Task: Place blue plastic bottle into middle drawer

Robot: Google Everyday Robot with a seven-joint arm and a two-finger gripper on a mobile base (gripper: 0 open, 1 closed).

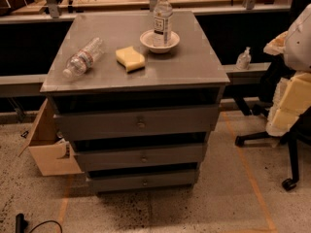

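Observation:
The blue plastic bottle (163, 17) stands upright in a white bowl (159, 42) at the back of the grey cabinet top (194, 64). It is clear, with a white cap and a dark blue-and-white label. The middle drawer (143, 157) is the second of three grey fronts with a small round knob, and it sits pushed in. The gripper shows partly at the right edge of the camera view. A white rounded shape (297, 35) at the right edge may be part of my arm.
A clear bottle with a red-and-white label (83, 57) lies on its side at the top's left. A yellow sponge (130, 58) lies beside the bowl. An open cardboard box (48, 147) stands left of the cabinet, and an office chair (286, 140) stands to the right.

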